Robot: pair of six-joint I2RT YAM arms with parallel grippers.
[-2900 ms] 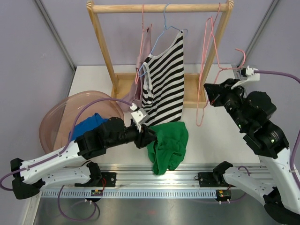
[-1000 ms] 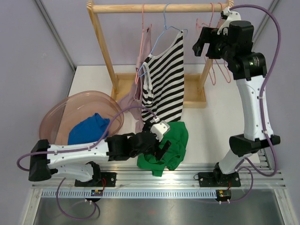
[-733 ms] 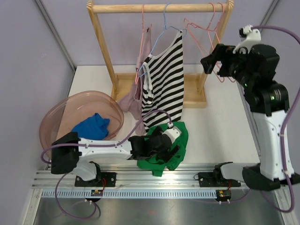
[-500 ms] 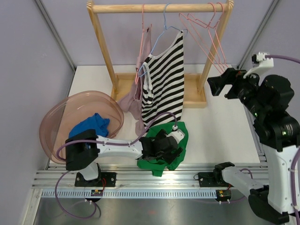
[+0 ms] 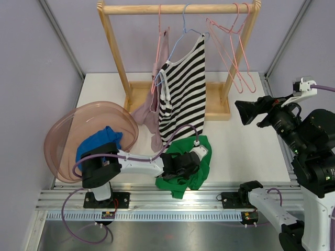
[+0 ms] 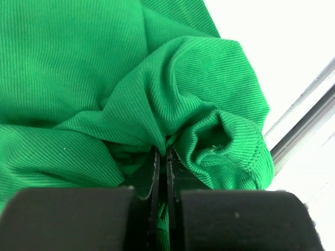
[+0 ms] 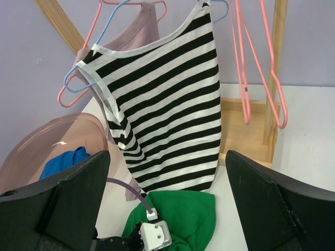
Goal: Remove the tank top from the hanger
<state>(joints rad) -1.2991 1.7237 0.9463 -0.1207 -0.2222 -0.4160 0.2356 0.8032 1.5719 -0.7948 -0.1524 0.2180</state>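
A black-and-white striped tank top (image 5: 183,89) hangs on a blue hanger (image 5: 184,21) from the wooden rack's rail, and shows in the right wrist view too (image 7: 162,104). Below its hem a green ribbed garment (image 5: 203,154) lies heaped on the table. My left gripper (image 5: 180,166) rests low on that heap. In the left wrist view the gripper (image 6: 161,157) is shut, with a fold of the green garment (image 6: 104,78) pinched between its jaws. My right gripper (image 5: 250,112) hangs open and empty to the right of the rack. It (image 7: 167,157) faces the striped top from a distance.
A wooden rack (image 5: 112,47) stands at the back. Beside the blue hanger a pink garment (image 5: 159,57) hangs on a pink hanger. Empty pink hangers (image 5: 235,47) hang at the rail's right end. A pink bowl (image 5: 63,136) holding a blue cloth (image 5: 99,141) sits left. A metal rail (image 5: 172,201) runs along the front.
My left gripper has shut on the green garment. My right arm has drawn back from the rack's rail, down and to the right, leaving the pink hangers hanging there.
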